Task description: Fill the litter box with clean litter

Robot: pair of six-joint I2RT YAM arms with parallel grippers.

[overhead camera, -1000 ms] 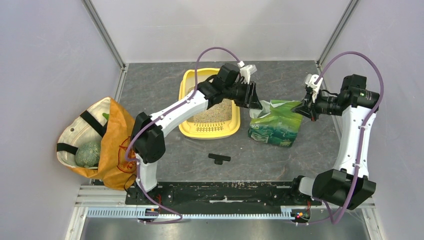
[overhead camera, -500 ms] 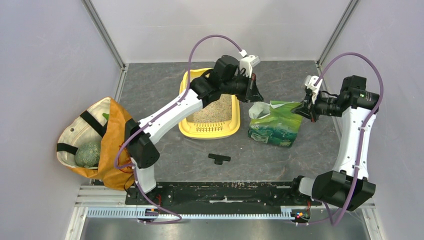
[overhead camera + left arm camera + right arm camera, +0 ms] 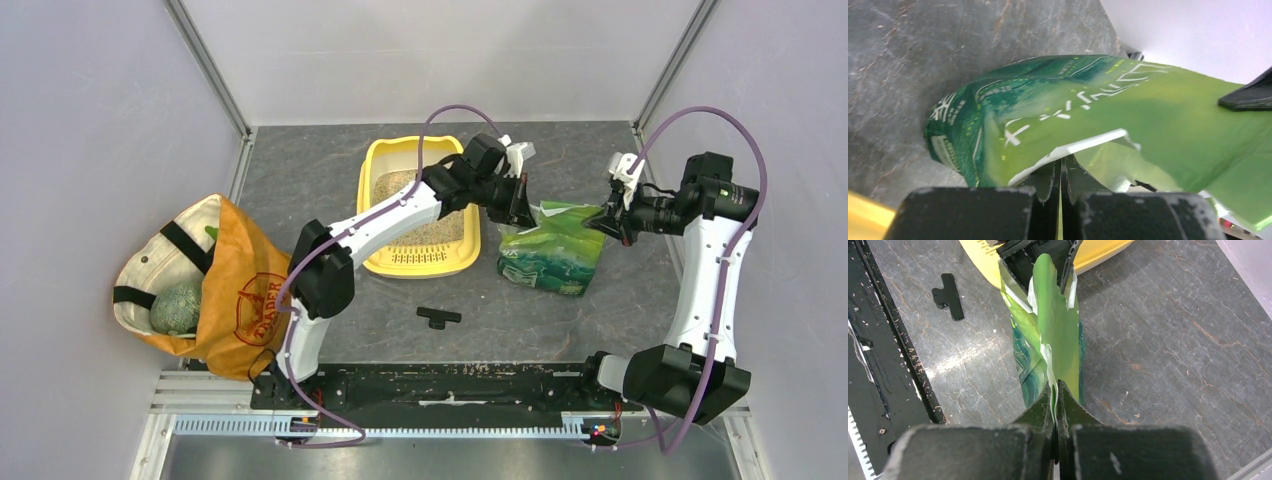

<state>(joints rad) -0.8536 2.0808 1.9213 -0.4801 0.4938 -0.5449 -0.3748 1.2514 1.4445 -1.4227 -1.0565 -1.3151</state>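
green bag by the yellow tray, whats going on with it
Both arms are at the green bag: the left gripper is shut with its fingertips inside the open top, the right gripper is pinched shut on one end of the top edge. The bag sits beside the litter box, which holds some clean litter.

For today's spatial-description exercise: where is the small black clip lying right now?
In the top external view the black clip lies on the table between the yellow litter box and the arms' base rail, left of the green bag.
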